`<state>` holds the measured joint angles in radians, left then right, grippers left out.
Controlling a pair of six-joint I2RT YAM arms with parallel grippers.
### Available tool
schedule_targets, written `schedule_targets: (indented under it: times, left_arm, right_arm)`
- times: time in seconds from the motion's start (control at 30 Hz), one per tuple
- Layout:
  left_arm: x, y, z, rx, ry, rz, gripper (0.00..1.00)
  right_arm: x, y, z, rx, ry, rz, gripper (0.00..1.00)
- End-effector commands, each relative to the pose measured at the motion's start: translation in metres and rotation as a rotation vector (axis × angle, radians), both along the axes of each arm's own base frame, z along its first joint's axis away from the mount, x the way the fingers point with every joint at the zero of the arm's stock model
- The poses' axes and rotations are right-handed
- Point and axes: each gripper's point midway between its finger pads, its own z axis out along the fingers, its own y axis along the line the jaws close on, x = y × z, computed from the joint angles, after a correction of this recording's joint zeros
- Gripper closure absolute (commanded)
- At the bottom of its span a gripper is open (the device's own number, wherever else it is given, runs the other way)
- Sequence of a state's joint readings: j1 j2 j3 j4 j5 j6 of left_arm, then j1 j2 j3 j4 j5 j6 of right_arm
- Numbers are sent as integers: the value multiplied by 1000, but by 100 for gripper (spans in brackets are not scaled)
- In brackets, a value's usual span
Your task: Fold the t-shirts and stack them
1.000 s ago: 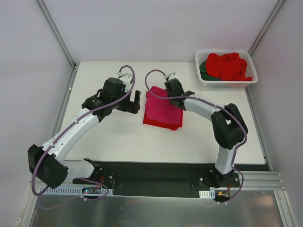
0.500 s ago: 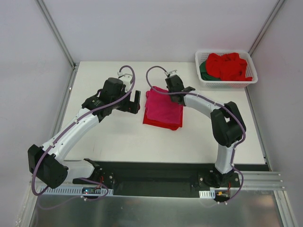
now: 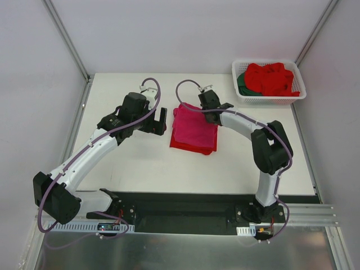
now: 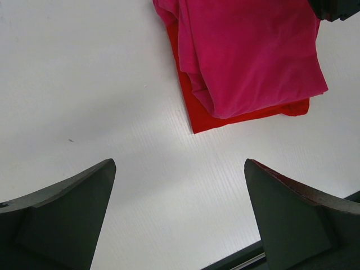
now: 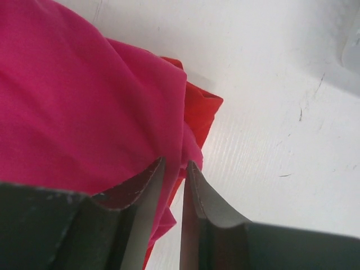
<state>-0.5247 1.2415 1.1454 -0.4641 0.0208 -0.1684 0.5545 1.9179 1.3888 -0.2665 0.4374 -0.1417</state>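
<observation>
A folded magenta-pink t-shirt (image 3: 194,126) (image 4: 253,56) (image 5: 84,112) lies on a folded red t-shirt (image 3: 191,147) (image 4: 208,121) (image 5: 201,109) at mid table. My right gripper (image 3: 210,114) (image 5: 175,163) is at the stack's back right corner, shut on a fold of the magenta shirt's edge. My left gripper (image 3: 162,121) (image 4: 180,163) hovers just left of the stack, open wide, with only bare table between its fingers. More red t-shirts (image 3: 273,79) and a dark green one (image 3: 242,83) lie heaped in the basket.
The white slotted basket (image 3: 269,99) stands at the back right corner of the white table (image 3: 129,163). Grey walls and metal frame posts close in the sides. The black base rail (image 3: 180,211) runs along the near edge.
My right gripper has shifted slightly toward the back right, still pinching the magenta cloth. The left arm has not moved.
</observation>
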Motion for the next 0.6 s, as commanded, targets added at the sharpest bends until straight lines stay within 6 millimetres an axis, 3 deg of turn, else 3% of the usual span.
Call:
schedule_targets:
  times: [0.0,0.37,0.57]
  left_arm:
    - [-2,-3,1,2,-3,-10,1]
    - [-2,-4,1,5,-5,-13,1]
    - [-2,-5,-1,10,1,-16,1]
  right_arm:
    - [1,1,41,47,-92,-9,74]
    - [-10,27,26,114,-30,59,75]
    - [-7,24,13,72,-10,49,75]
